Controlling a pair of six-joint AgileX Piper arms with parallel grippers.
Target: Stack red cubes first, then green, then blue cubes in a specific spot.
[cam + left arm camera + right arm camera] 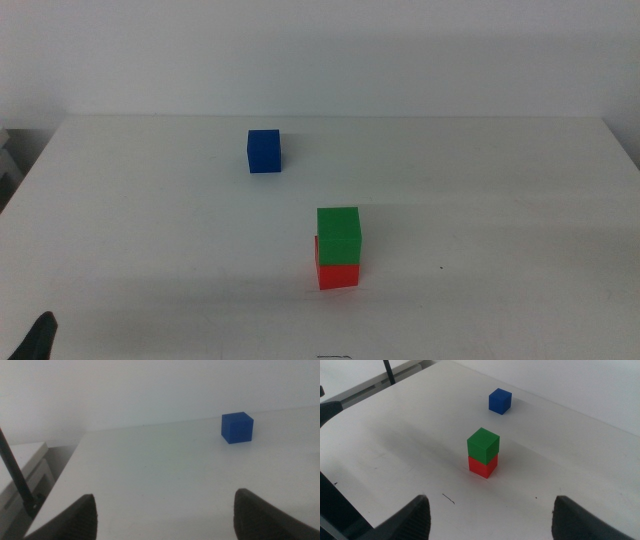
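Observation:
The green cube (339, 234) sits on top of the red cube (339, 274) near the middle of the white table, also seen as green cube (483, 445) on red cube (482, 466). The blue cube (264, 151) stands alone farther back and to the left; it also shows as blue cube (237, 427) and blue cube (500, 400). My left gripper (167, 515) is open, low at the table's front left corner, with the blue cube well ahead of it. My right gripper (490, 520) is open, pulled back from the stack, out of the middle view.
A dark tip of the left gripper (38, 338) shows at the bottom left of the middle view. A white shelf unit (22, 477) stands off the table's left edge. A small dark mark (448, 498) lies on the tabletop near the stack.

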